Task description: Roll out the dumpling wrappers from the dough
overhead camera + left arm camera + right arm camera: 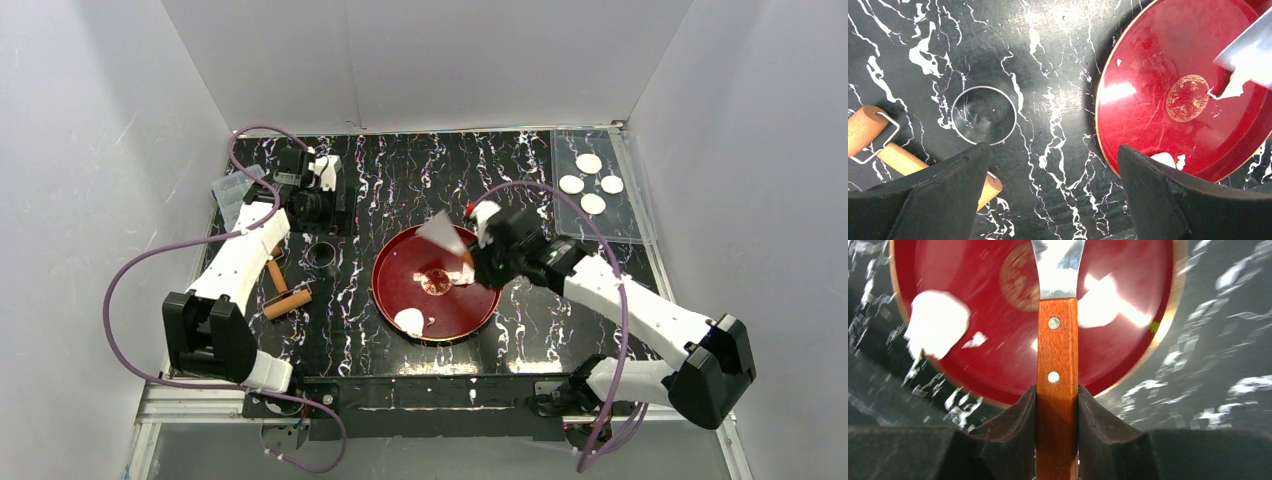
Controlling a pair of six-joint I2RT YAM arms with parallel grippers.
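Observation:
A lump of white dough (409,320) (938,322) lies on the near part of the red plate (400,262) (1148,100) (1128,280). My right gripper (475,265) (1057,410) is shut on the wooden handle of a metal scraper (440,232) (1057,350), which it holds over the plate. A ragged scrap of dough (1230,90) clings to the blade's edge. Several round white dumpling wrappers (592,204) rest on a clear tray at the back right. My left gripper (318,212) (1053,200) hangs open above the table, left of the plate, with nothing between its fingers.
A small metal ring (320,254) (984,116) stands on the black marbled table left of the plate. A wooden rolling pin (282,298) (903,160) lies further left, near the left arm. The clear tray (630,228) sits by the right wall. White walls enclose the table.

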